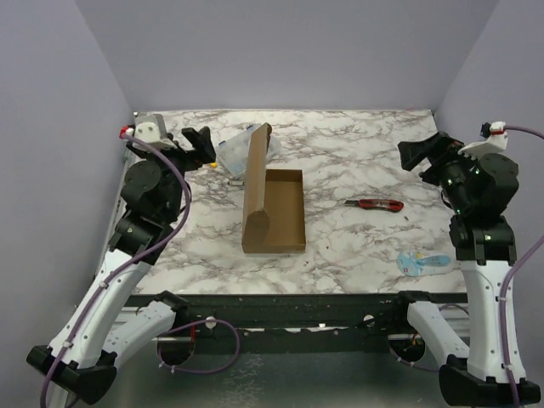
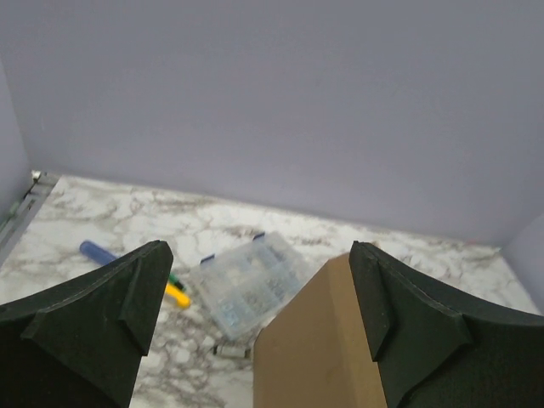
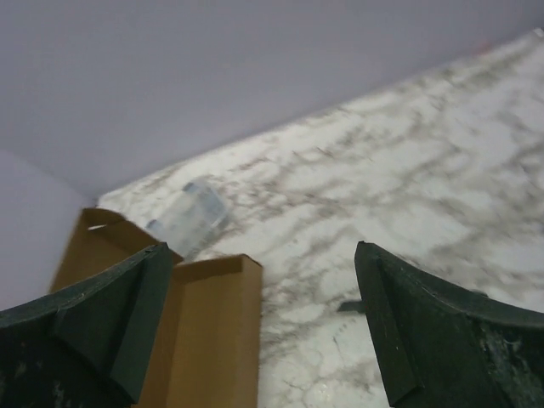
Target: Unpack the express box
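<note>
The express box (image 1: 274, 212), brown cardboard, lies open in the middle of the table with its lid standing up along its left side; its tray looks empty. It also shows in the left wrist view (image 2: 319, 344) and in the right wrist view (image 3: 204, 331). My left gripper (image 1: 201, 144) is open and empty, raised at the far left beside the lid's far end. My right gripper (image 1: 422, 157) is open and empty, raised at the far right, well apart from the box.
A clear plastic compartment case (image 1: 240, 151) lies behind the lid, also in the left wrist view (image 2: 246, 285). A blue-and-yellow tool (image 2: 136, 272) lies left of it. A red utility knife (image 1: 374, 204) and a blue packet (image 1: 422, 263) lie at right.
</note>
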Controlling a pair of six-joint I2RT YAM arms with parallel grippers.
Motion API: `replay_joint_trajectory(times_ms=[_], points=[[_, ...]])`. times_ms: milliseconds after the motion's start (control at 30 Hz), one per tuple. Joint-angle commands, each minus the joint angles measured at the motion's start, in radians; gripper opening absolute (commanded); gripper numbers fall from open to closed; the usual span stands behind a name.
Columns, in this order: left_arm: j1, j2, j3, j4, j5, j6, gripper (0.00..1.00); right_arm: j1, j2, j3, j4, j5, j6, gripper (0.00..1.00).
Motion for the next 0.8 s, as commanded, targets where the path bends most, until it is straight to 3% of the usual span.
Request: replay_joint_trajectory(times_ms=[0, 233, 367, 567, 767], points=[[-0.002, -0.030, 0.157, 0.011, 0.022, -0.028, 0.95, -0.002, -0.039, 0.081, 0.233, -0.294, -0.081, 1.00], [-0.002, -0.132, 0.282, 0.022, -0.006, -0.017, 0.95, -0.001, -0.130, 0.168, 0.357, -0.242, -0.085, 1.00], [-0.001, -0.175, 0.312, 0.040, -0.034, 0.021, 0.95, -0.002, -0.244, 0.139, 0.442, -0.098, -0.083, 1.00], [-0.001, -0.197, 0.327, 0.045, -0.055, 0.038, 0.95, -0.001, -0.305, 0.208, 0.353, 0.191, -0.124, 1.00], [-0.003, -0.202, 0.314, 0.047, -0.056, 0.036, 0.95, -0.001, -0.358, 0.206, 0.335, 0.310, -0.143, 1.00]])
